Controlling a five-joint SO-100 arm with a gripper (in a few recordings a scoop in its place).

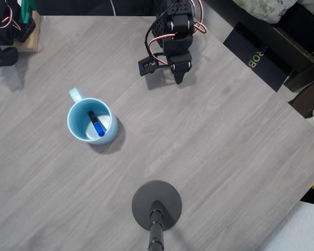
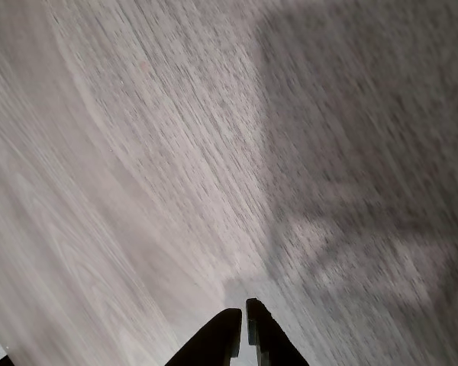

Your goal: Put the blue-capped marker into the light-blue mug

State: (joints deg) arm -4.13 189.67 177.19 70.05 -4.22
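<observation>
The light-blue mug (image 1: 91, 121) stands upright on the grey wood table, left of centre in the overhead view, its handle pointing up-left. Inside it leans the blue-capped marker (image 1: 96, 124), cap toward the lower right of the mug. My black gripper (image 1: 178, 78) is folded back near the arm's base at the top of the table, well to the right of and above the mug. In the wrist view the two dark fingertips (image 2: 257, 324) meet with only a hairline between them, my gripper (image 2: 244, 324) shut on nothing, just above bare table.
A black round stand base (image 1: 157, 205) with a pole sits at the bottom centre of the table (image 1: 214, 146). A wooden block (image 1: 30, 35) lies at the top left corner. The table's right edge runs diagonally, with dark furniture beyond it.
</observation>
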